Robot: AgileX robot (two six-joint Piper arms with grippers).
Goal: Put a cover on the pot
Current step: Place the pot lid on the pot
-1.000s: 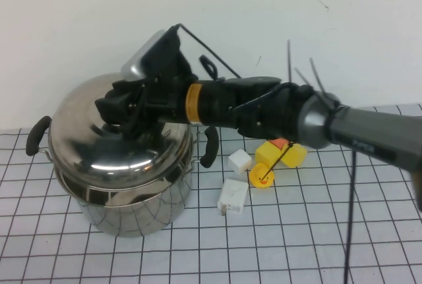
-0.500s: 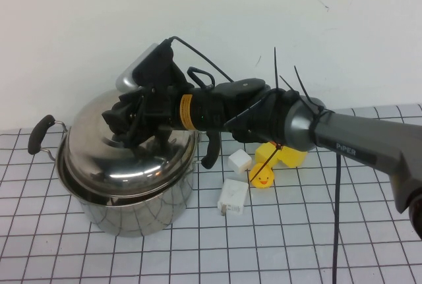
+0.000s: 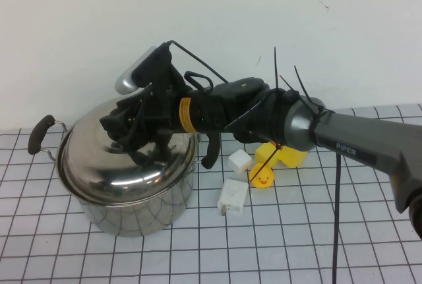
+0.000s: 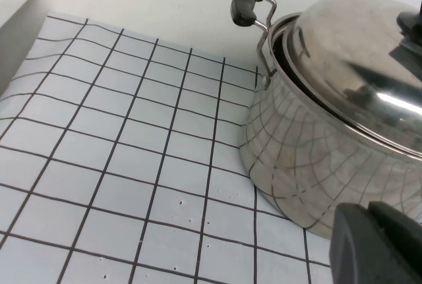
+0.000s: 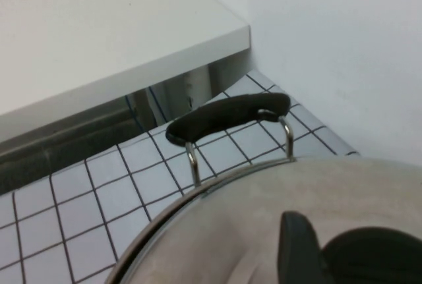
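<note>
Two steel pieces matter: the pot (image 3: 132,208) at lower left of the high view, and the domed lid (image 3: 122,165) lying on its rim, slightly tilted, with a dark gap showing under one edge in the left wrist view. Both look rigid, polished and slippery, and the pot looks heavy enough to stay put, though a knock at the rim could slide the lid, so my judgement is that the knob is the only sound place to hold the lid and the black handle (image 3: 38,134) the place for the pot. At centre left of the high view the right gripper (image 3: 135,136) sits over the lid's crown where the knob would be; whether its fingers clasp the knob or have let go I cannot tell. Only a dark corner of the left gripper (image 4: 379,244) shows at lower right of its own wrist view, near the pot's wall, its opening hidden. Several small yellow and white toys (image 3: 254,169) lie right of the pot
</note>
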